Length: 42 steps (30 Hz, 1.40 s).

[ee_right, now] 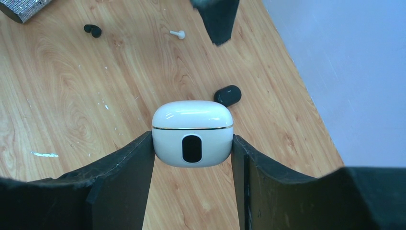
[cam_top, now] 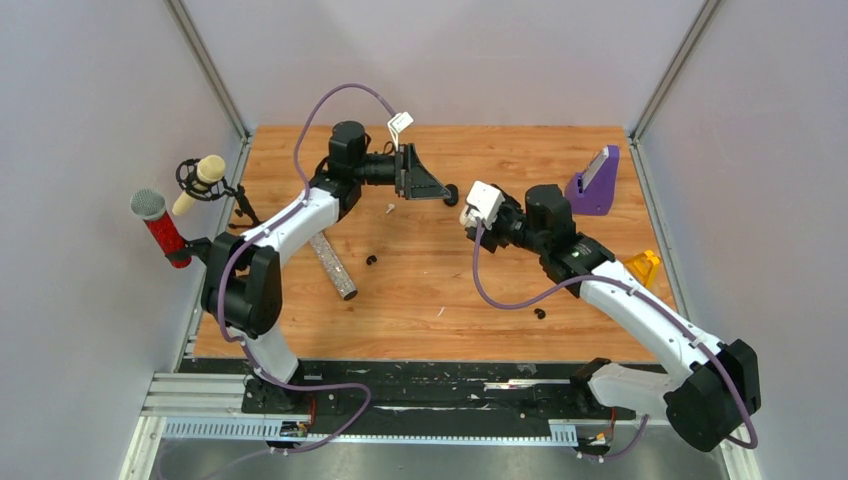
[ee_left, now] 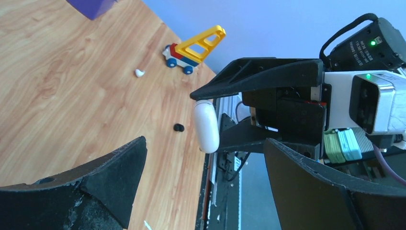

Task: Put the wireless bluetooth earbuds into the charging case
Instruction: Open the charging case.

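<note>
Over the middle of the wooden table (cam_top: 430, 285) my two claws face each other. My right claw (ee_right: 193, 143) is partway open and clamped on the white charging case (ee_right: 192, 117), one finger against each side wall, holding it up off the wood. Its lid is down along the gold seam (so I cannot see what is inside). My left claw (cam_top: 425, 180) is spread as wide as it goes with nothing in it, its fingertips pointing at that case and apart from it. A smaller black charging case (ee_right: 227, 95), which looks closed too, lies on the table just beyond the white one, near my left fingertip.

Around these are a glittery silver cylinder (cam_top: 332, 265) by my left arm, a purple stand (cam_top: 595, 185) at the far right, and a yellow toy crane truck (ee_left: 194, 48) at the right edge.

The earbuds all lie loose on the wood, outside both cases. A white stemmed earbud (ee_right: 178, 34) is near my left claw and a second white earbud (ee_left: 139, 73) is near the crane. A black earbud (cam_top: 372, 261) is beside the cylinder and a second black earbud (cam_top: 540, 314) is near my right forearm. A thin white sliver (cam_top: 440, 312) lies toward the front edge.
</note>
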Available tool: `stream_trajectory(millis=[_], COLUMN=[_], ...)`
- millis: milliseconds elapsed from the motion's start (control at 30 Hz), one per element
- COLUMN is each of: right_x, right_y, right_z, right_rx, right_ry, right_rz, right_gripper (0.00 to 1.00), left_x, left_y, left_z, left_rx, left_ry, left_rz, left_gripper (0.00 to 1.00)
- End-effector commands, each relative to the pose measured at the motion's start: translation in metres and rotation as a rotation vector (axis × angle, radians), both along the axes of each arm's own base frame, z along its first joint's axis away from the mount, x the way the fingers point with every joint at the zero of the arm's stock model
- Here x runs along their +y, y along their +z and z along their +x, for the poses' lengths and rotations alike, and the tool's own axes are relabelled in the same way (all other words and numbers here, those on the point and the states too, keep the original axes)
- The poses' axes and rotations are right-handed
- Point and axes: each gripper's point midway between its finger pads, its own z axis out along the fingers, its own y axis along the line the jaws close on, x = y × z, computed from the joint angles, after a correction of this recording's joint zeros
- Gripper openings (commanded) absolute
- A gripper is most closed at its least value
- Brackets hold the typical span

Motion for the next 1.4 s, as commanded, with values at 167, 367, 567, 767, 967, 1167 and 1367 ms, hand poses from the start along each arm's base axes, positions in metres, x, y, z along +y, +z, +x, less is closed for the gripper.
stream_trajectory(millis=[167,367,567,767,967,1167,1367], right_x=[0.008,0.009,0.01,0.013,0.013,0.014,0.013], right_y=[0.029,0.027,0.029,0.029,0.032,0.033,0.033], right_z=[-0.003,-0.004,-0.005,-0.011,-0.013,-0.017,-0.019], right_rx=[-0.084,-0.081,-0.082,-0.074,-0.079,-0.074,-0.075], right_ry=[0.02,0.021,0.027,0.049,0.055,0.07,0.071], right_rz=[0.061,0.06,0.065,0.069,0.074,0.078,0.078], right_gripper=[0.37,0.34,0.29,0.19,0.12,0.02,0.0], left_x=[-0.027,-0.039,-0.042,-0.042,-0.043,-0.042,-0.039], left_y=[-0.017,-0.027,-0.028,-0.036,-0.043,-0.044,-0.04], left_z=[-0.013,-0.023,-0.027,-0.023,-0.019,-0.015,-0.013], left_rx=[-0.01,0.005,0.002,0.013,0.019,0.007,-0.005], left_ry=[-0.056,-0.097,-0.117,-0.103,-0.088,-0.073,-0.061], left_rz=[0.045,0.054,0.054,0.071,0.094,0.113,0.118], left_gripper=[1.0,1.0,1.0,1.0,1.0,1.0,1.0])
